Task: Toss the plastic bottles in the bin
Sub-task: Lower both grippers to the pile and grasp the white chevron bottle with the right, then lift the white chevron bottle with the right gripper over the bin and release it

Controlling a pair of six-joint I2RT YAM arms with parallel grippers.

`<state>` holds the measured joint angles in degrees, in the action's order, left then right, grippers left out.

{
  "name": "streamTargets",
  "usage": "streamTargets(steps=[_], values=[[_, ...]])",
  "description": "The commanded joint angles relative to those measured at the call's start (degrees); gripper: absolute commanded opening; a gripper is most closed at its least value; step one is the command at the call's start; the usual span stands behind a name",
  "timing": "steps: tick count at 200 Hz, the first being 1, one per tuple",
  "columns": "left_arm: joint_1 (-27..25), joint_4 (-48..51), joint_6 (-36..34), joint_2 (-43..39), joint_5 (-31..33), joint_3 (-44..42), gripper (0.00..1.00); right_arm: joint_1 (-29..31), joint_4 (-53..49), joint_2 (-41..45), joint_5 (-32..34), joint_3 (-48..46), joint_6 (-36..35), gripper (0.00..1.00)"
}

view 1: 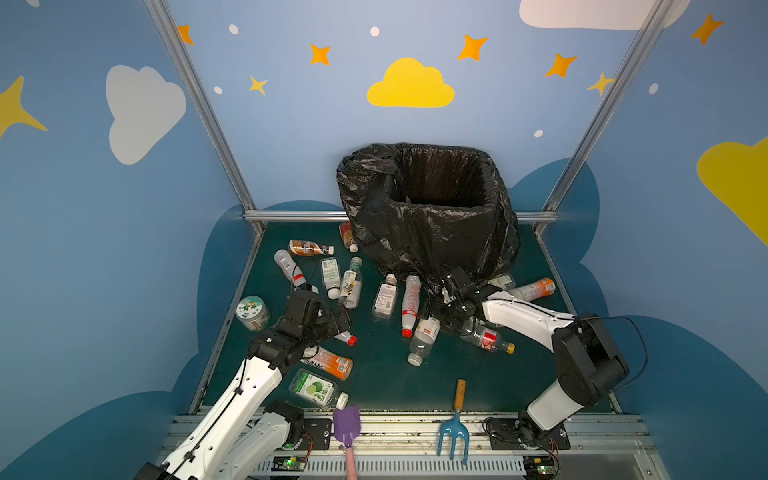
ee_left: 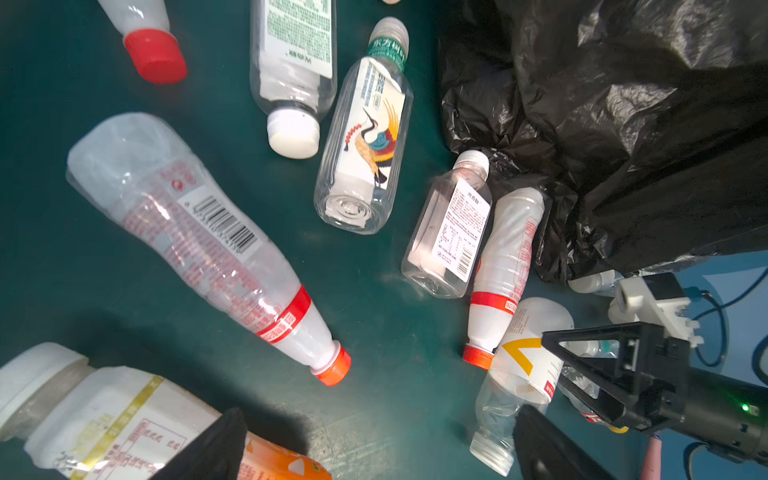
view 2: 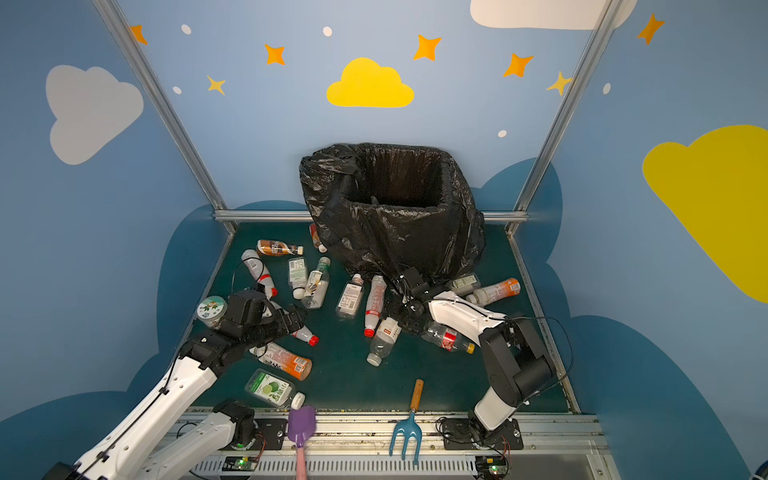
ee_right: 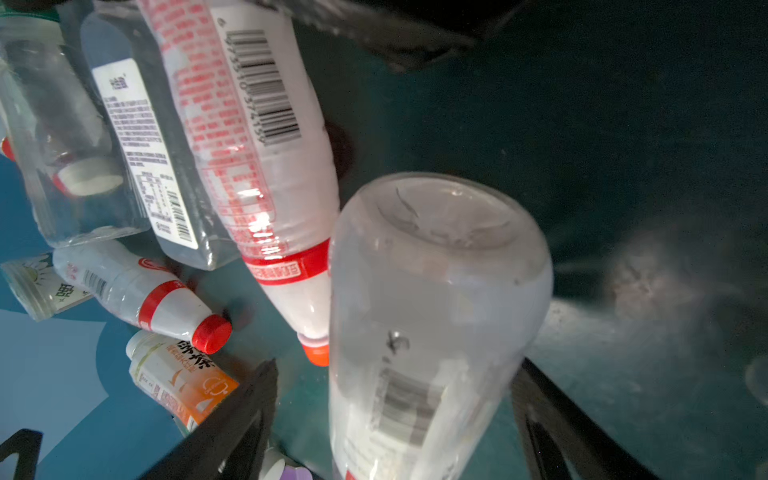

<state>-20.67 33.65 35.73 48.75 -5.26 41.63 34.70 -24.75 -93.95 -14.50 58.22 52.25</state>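
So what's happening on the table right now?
Both arms are working over a green table littered with small clear and white plastic bottles, beside a large bin lined with a black plastic bag. The right gripper is low by the bin's base, jaws open around a clear white-labelled bottle lying there. The left gripper hovers open above a clear red-capped bottle. Nothing is gripped.
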Motion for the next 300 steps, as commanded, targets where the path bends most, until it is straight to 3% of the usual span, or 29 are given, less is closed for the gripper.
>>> streamTargets(steps=[1,65,109,160,186,214,236,264,300], values=[[-0.06,1.68,-1.21,-0.8,1.39,1.09,1.0,0.46,-0.88,-1.98,1.14,1.93,0.66,0.86],[0.05,2.99,-3.38,-1.21,2.92,1.61,1.0,0.61,-2.43,-4.6,0.9,1.02,0.18,0.82],[0.03,2.91,-2.51,-1.55,3.48,1.27,1.0,0.39,-3.06,-1.32,0.83,0.78,-0.59,0.59],[0.05,2.74,-3.11,0.64,4.29,3.15,1.0,-0.51,-8.64,14.26,4.51,2.13,-2.75,0.57],[0.09,2.61,-3.67,2.99,4.3,4.98,1.0,-0.76,-7.57,26.27,11.55,5.07,-7.07,0.57],[0.09,1.87,-6.3,4.82,2.3,7.72,1.0,-0.68,5.43,38.24,17.7,9.33,-18.81,0.57],[0.06,2.03,-6.54,5.82,2.93,10.25,1.0,-0.7,17.02,42.04,21.49,13.71,-27.55,0.57],[0.04,3.24,-7.47,7.2,4.87,13.87,1.0,-1.15,27.21,34.87,21.64,23.67,-36.22,0.57],[0.04,6.63,-8.98,10.57,5.26,19.63,1.0,-5.08,15.18,5.73,12.94,56.85,-36.01,0.62]])
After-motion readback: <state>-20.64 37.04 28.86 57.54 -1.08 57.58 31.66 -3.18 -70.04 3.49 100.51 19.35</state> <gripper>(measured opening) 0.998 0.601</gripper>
